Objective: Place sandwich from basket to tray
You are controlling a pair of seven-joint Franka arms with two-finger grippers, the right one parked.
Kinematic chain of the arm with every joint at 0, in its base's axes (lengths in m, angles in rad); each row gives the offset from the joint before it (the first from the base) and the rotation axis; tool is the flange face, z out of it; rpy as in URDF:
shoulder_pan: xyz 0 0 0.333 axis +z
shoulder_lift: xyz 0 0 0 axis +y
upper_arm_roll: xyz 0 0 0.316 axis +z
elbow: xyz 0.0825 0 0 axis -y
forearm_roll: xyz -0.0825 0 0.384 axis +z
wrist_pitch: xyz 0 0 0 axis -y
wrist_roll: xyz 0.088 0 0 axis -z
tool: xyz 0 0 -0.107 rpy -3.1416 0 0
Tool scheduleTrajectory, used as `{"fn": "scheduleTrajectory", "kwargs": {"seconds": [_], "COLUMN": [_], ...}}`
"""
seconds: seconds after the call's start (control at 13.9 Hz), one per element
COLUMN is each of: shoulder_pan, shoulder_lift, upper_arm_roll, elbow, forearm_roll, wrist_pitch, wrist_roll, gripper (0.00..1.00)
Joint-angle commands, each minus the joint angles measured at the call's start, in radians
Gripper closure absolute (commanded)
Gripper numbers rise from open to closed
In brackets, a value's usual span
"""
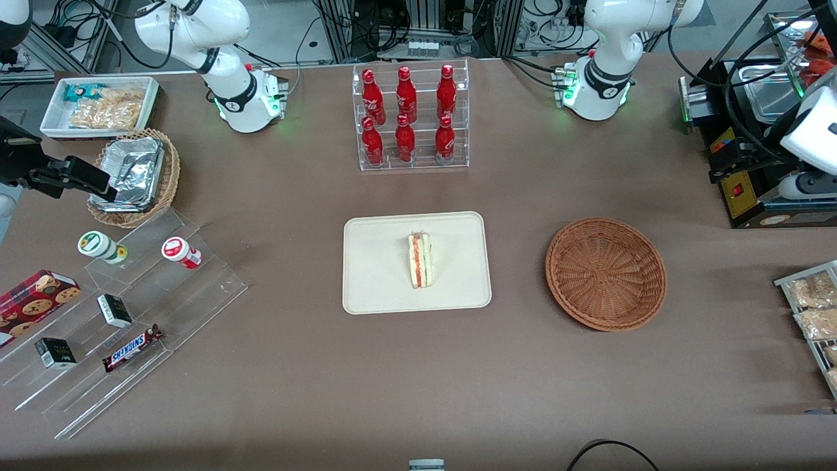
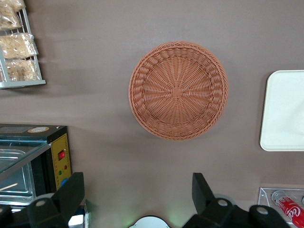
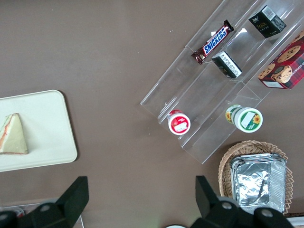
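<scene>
Already the sandwich [image 1: 420, 260] stands on its edge near the middle of the tray [image 1: 373, 288] in the front view, well apart from the basket [image 1: 606, 273], which holds nothing. One sandwich, one tray and one reddish basket show there, with six red bottles [image 1: 406, 112] in a clear rack at the table's edge nearest the arm bases.

From the left wrist view, the gripper [image 2: 137, 199] hangs high above bare tabletop beside the basket [image 2: 178, 90], its fingers spread wide and holding nothing; one end of the tray [image 2: 285, 114] shows too.

From the right wrist view, the sandwich [image 3: 13, 135] rests inside the tray [image 3: 52, 137], away from its rim.

Little looks likely to go wrong; the chief risk I judge is the upright wedge tipping flat if the table is jolted.
</scene>
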Motion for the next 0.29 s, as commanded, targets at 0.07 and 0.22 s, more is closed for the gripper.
{"fn": "scheduleTrajectory", "kwargs": {"seconds": [0.07,0.22], "shoulder_pan": [-0.007,-0.007], "shoulder_lift": [-0.012,-0.011], "upper_arm_roll": [0.015,0.014], "elbow": [0.012,0.017], "forearm_roll": [-0.02,-0.019], "wrist_pitch": [-0.006,-0.006], "wrist_roll": [-0.011,-0.053], "gripper": [0.0,0.0]}}
